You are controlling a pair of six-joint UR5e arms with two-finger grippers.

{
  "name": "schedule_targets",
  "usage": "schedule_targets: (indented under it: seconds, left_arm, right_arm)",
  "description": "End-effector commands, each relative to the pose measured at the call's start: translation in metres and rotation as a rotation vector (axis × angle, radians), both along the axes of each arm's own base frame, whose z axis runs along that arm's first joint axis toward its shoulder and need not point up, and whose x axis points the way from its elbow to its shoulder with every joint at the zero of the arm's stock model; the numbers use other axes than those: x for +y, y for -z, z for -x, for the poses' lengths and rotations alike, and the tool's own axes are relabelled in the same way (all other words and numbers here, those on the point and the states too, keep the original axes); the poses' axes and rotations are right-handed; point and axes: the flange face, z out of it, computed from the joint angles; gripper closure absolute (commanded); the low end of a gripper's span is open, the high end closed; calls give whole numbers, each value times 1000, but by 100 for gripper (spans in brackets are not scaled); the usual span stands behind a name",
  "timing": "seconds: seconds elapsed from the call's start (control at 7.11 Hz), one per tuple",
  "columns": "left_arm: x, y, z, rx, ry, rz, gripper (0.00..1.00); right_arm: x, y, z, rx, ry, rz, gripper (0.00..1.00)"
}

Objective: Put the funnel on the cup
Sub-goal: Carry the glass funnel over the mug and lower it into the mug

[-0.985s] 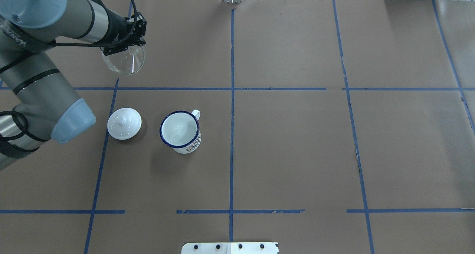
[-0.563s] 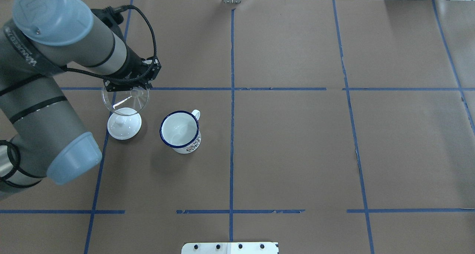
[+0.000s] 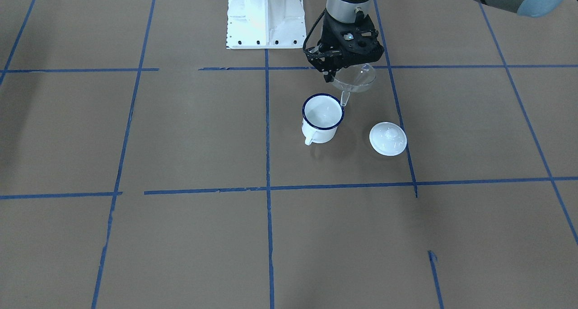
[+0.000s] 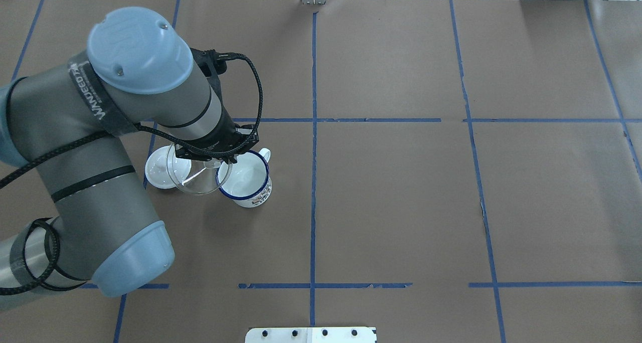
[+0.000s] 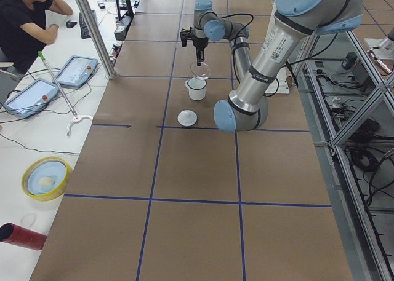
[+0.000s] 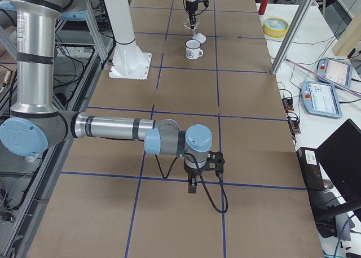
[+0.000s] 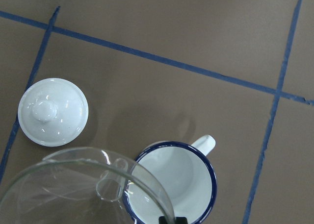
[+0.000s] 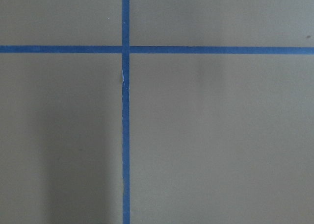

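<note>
Because the left gripper (image 3: 331,75) pinches the funnel (image 3: 357,79) by its rim, the spout hangs free and points down. Funnel is held aloft just beside the cup (image 3: 322,114), not yet centred over it; the lid (image 3: 388,138) lies apart.

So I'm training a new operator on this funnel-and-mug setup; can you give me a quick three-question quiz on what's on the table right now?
1. Which gripper holds the funnel?
2. True or false: the funnel's spout is inside the cup.
3. In the overhead view, where does the white lid lie?
A. On the table, left of the cup
B. On the table, right of the cup
C. On top of the cup

Key
1. The left gripper.
2. False: the spout hangs just outside the cup's rim.
3. A
</note>
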Motion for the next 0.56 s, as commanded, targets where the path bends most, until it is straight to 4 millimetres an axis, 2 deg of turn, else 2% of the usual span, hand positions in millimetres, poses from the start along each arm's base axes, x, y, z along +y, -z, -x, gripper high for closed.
schedule_targets:
  seconds: [0.0,0.14,0.42]
  left_arm:
    - [-13,12,-33,-27,-52,-31,100]
    - [-6,10,-48,-34,-74,-29,100]
    - [-7,1,-61,-42,-84,-25,100]
  right_arm:
    - [0,0,0,0,0,0,0]
    - [-1,1,0,0,0,-2,0]
    - [0,0,0,0,0,0,0]
